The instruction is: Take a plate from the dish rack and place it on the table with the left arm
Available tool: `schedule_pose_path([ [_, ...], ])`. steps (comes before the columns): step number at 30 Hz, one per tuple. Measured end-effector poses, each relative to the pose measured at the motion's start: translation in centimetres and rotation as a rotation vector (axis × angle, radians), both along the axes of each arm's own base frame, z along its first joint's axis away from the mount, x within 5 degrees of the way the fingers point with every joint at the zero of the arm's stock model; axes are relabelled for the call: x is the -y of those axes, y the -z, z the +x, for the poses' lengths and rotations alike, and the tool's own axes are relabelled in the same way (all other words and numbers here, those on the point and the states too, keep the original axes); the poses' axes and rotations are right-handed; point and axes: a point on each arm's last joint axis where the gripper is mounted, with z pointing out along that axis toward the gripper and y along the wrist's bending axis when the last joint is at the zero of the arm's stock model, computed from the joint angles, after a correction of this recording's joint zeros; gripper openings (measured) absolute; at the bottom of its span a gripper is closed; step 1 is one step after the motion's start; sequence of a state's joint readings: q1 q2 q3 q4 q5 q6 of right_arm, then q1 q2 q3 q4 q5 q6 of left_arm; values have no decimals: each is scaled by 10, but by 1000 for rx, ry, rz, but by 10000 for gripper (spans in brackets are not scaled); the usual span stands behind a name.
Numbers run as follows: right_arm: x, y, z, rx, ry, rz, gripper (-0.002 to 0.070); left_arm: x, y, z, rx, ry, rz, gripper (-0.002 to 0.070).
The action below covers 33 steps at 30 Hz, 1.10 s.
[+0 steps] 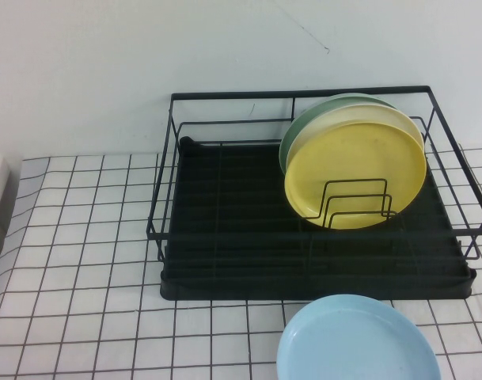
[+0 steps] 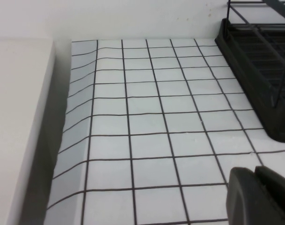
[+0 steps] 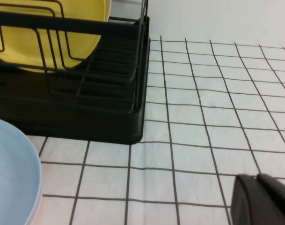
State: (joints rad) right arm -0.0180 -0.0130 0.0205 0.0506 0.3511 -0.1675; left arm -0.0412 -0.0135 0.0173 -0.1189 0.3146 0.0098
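Yellow and upright, the plate [image 1: 355, 174] stands on edge in the wire dividers toward the right end of the dish rack [image 1: 225, 261], and it is the front one of 3 plates leaning together there. Just behind it we see a cream-white plate [image 1: 343, 120], and behind that a green plate [image 1: 300, 131] of which only the rim shows. We find the dish rack sitting at the far right part of the table [image 1: 74, 261], close against the back wall, with its black tray base resting on the white grid cloth. A light blue plate [image 1: 358, 340] lies flat on the cloth at the near edge of the table, just in front of the rack's right half and apart from its base. Neither arm enters our high view. Our left gripper [image 2: 261, 197] shows only as a dark tip in the left wrist view, above bare cloth on the left part of the table, well apart from the rack, and we cannot tell how its fingers stand. Our right gripper [image 3: 264, 199] likewise shows only as a dark tip in the right wrist view, above the cloth to the right of the rack's near right corner, and its fingers are equally impossible for us to judge.
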Motion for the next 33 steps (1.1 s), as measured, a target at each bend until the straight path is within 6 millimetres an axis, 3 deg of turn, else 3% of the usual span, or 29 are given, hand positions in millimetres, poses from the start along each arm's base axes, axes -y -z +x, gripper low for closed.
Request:
schedule_pose_path([
  [10, 0, 0, 0, 0, 0, 0, -1, 4, -1, 0, 5, 8, -125, -3],
  [33, 0, 0, 0, 0, 0, 0, -1, 4, -1, 0, 5, 10, -118, -3],
])
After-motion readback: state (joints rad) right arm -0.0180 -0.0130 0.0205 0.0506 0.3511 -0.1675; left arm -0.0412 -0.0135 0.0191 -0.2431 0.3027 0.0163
